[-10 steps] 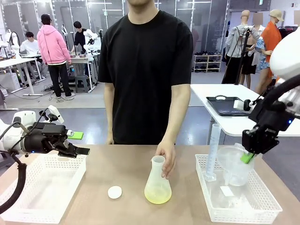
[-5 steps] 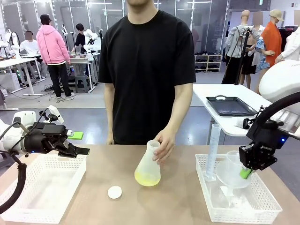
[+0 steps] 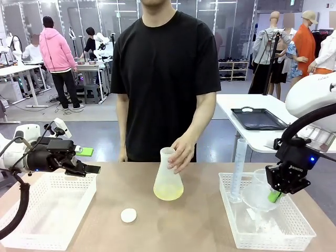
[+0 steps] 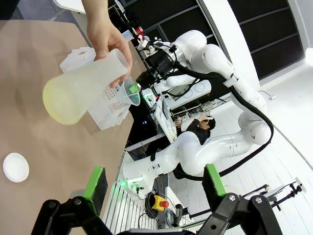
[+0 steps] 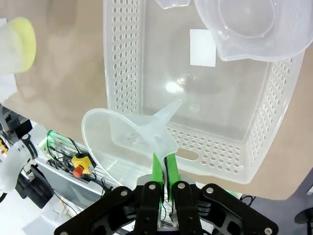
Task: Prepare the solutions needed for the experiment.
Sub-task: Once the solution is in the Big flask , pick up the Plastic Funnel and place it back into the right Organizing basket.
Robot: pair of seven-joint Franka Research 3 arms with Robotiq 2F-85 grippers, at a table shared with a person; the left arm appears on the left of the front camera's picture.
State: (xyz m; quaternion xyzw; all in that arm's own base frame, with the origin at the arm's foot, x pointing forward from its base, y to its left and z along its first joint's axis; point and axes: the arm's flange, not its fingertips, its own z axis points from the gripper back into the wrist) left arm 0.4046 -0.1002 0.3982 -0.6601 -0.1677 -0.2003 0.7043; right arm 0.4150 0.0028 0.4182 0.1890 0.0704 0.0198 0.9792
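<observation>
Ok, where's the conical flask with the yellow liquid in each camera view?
Front view: flask mid-table, the person's hand on its neck.
Left wrist view: flask upper left, tilted.
Right wrist view: flask at the top-left edge, yellow base showing.
Shared landmark: the funnel held in the right pincer.

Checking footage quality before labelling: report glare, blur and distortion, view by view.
Front view: even room light, sharp, no harsh shadow by the flask. Left wrist view: wide-angle bending, scene rolled sideways, the flask looks slightly soft. Right wrist view: glare spots on the basket floor; the near funnel is sharp.
</observation>
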